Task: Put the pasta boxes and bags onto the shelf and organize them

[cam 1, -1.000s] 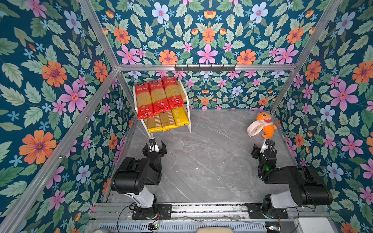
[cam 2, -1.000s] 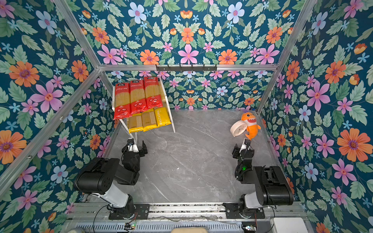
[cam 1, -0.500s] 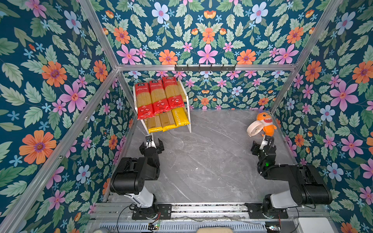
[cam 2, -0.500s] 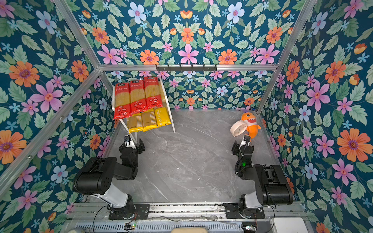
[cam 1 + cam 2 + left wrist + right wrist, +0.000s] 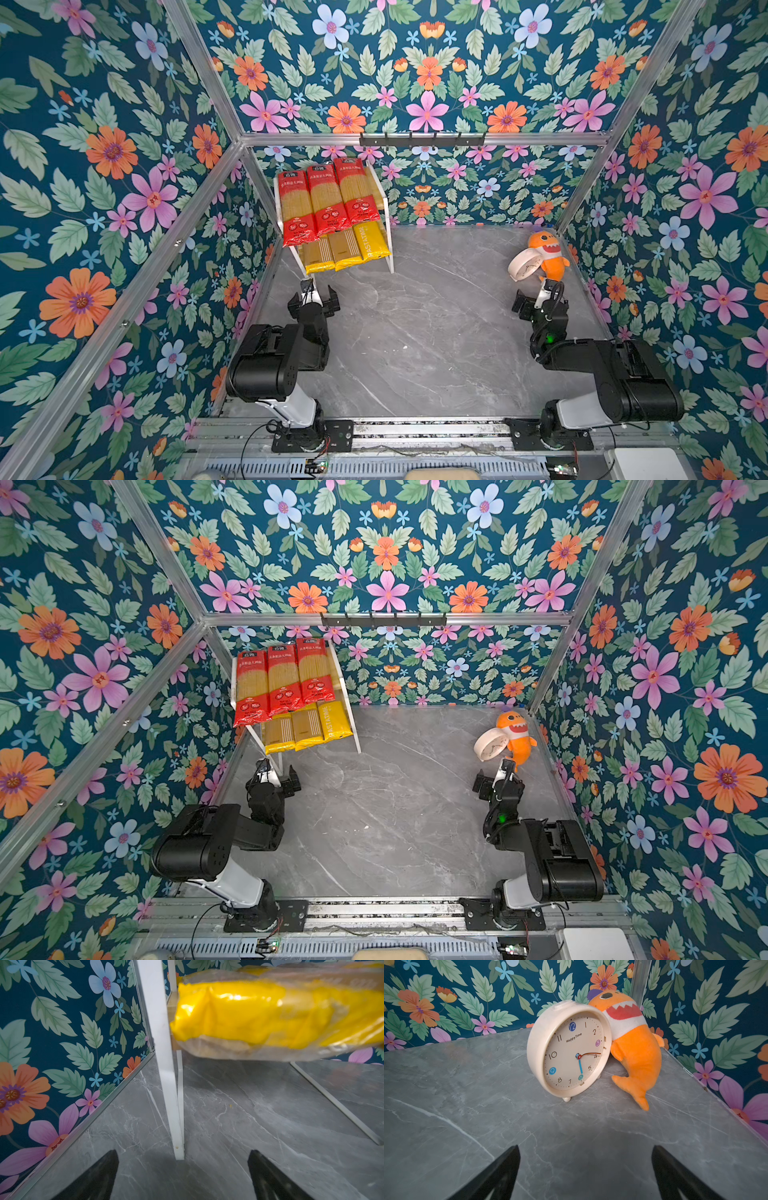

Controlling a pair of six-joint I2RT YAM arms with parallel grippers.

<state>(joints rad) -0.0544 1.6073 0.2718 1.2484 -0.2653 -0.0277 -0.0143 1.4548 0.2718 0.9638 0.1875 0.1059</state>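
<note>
Three red packs point(image 5: 320, 199) are lying side by side, touching, on the upper board of the shelf point(image 5: 389, 253), with their near ends overhanging the lower tier. Three yellow packs point(image 5: 345, 249) are lying side by side on the lower board, and their near ends are jutting past its front edge, as the left wrist view is confirming. The shelf is standing at the 11 o'clock corner of the table point(image 5: 415, 340), against the left wall. The left gripper point(image 5: 314, 296) is hovering low at 6 o'clock of the shelf, near its front leg, with fingers spread wide and nothing between them. The right gripper point(image 5: 539, 293) is sitting well apart from the shelf on the 3 o'clock side of the table, fingers likewise spread and empty. It is facing a clock point(image 5: 524, 266) that is leaning against a shark point(image 5: 548, 257) at 2 o'clock. A hook rail point(image 5: 422, 140) is hanging on the back wall at 12 o'clock.
</note>
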